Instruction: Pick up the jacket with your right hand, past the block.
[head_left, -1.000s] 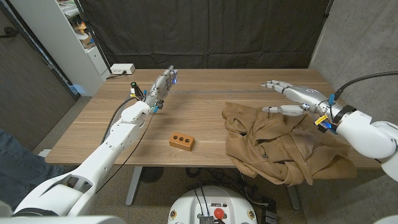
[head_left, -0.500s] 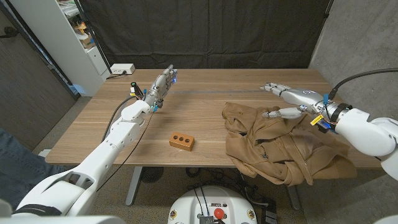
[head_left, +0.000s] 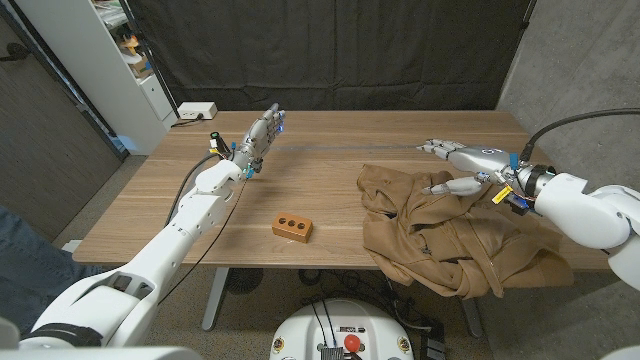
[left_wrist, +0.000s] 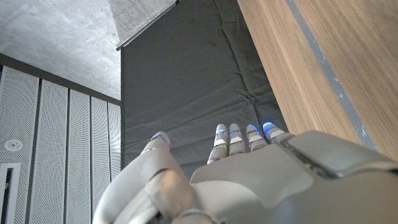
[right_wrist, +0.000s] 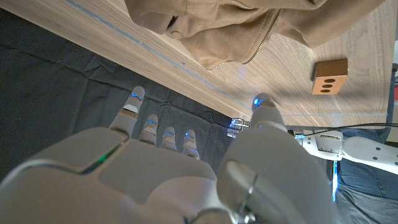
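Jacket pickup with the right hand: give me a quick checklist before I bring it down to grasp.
1. Right hand free: ok, fingers spread, holding nothing.
2. Right hand over the crumpled tan fabric jacket: ok, it hovers above the jacket's far edge; not touching it yet.
3. Small brown wooden block with three holes out of the way: ok, it lies apart from the jacket, toward the robot's left.
4. Left hand clear of the work: ok, raised above the far left of the wooden table, holding nothing.
5. Jacket fully on the table: not ok, its near hem reaches the table's front edge.
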